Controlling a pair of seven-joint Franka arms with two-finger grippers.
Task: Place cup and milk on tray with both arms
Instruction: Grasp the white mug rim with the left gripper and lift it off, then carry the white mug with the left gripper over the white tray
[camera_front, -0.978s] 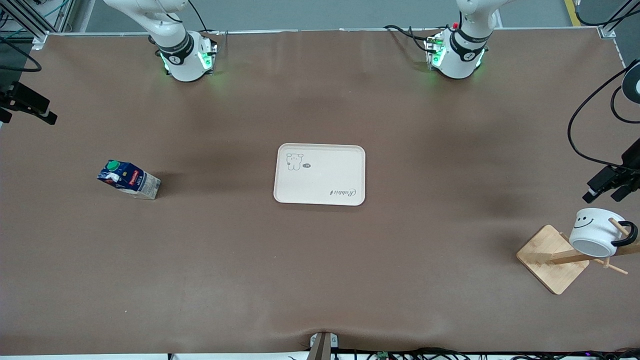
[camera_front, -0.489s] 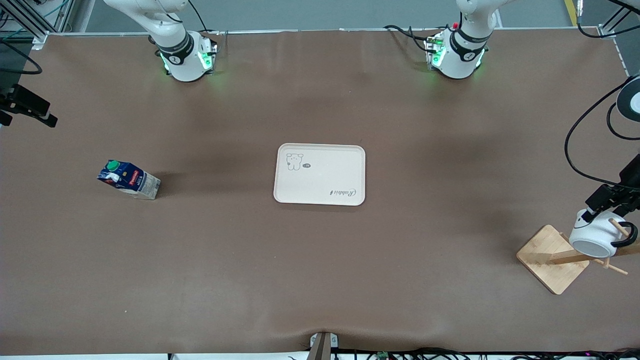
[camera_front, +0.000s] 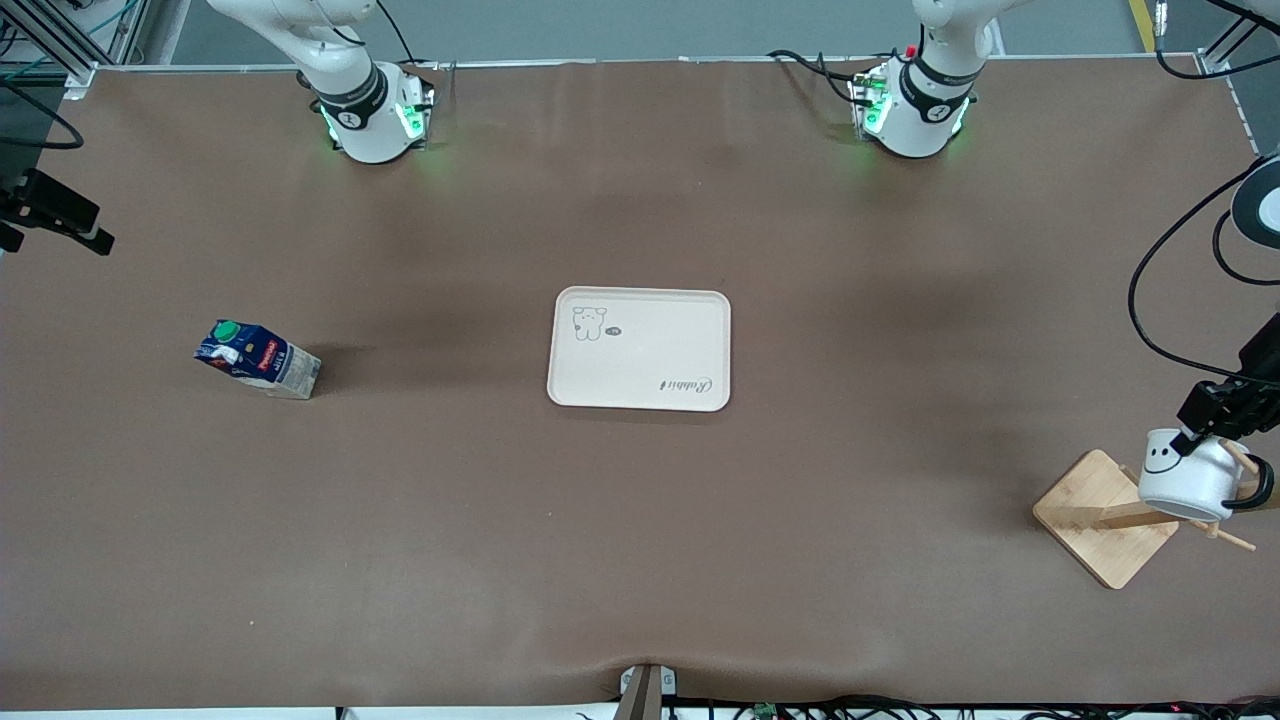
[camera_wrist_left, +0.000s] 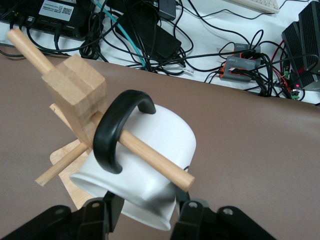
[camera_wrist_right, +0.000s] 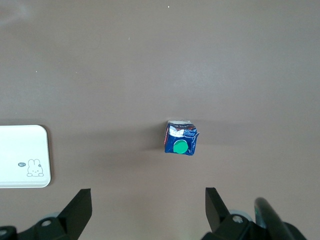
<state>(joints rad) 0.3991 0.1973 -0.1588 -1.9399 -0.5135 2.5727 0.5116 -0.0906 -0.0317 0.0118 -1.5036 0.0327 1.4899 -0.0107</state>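
Cup (camera_wrist_left: 145, 165) hangs on my wooden peg (camera_wrist_left: 150, 155), left gripper (camera_wrist_left: 145, 212) closing on its rim; right gripper (camera_wrist_right: 147, 205), spread, hovers above milk (camera_wrist_right: 180, 138).

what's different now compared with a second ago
The left gripper has moved across to the cup and is closing its fingers on the rim, the cup still hanging by its handle on the wooden stand. The right gripper, milk and tray stayed put.
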